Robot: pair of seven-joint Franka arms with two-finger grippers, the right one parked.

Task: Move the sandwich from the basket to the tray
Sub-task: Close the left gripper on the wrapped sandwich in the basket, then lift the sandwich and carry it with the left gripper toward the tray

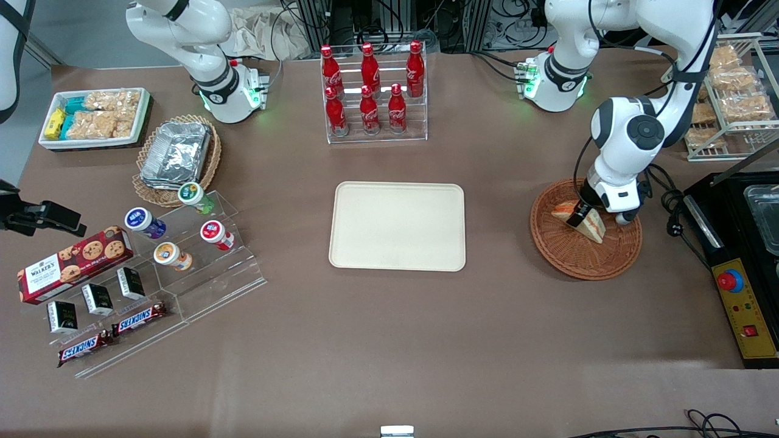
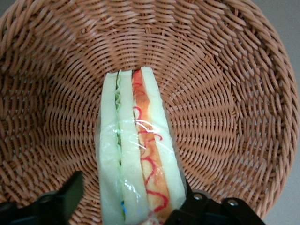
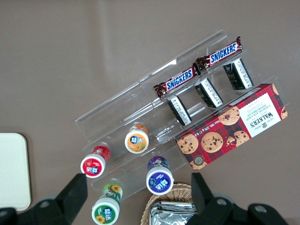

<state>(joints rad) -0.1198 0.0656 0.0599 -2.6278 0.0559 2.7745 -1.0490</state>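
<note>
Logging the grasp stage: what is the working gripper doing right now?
Gripper: down in the basket, fingers open either side of the sandwich, one finger close against it, the other apart; not clamped on it.

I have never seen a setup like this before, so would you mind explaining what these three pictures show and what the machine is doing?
These are two robot arms on a brown table. One picture looks at them from the front; the other two come from cameras on each arm's wrist. The working arm's gripper is down in the reddish-brown wicker basket, its fingers on either side of a wrapped sandwich. One finger stands apart from the bread, so nothing is gripped yet. The cream tray, where the sandwich should go, lies bare beside the basket. Also on the table are cola bottles, Snickers bars and a box of cookies.
</note>
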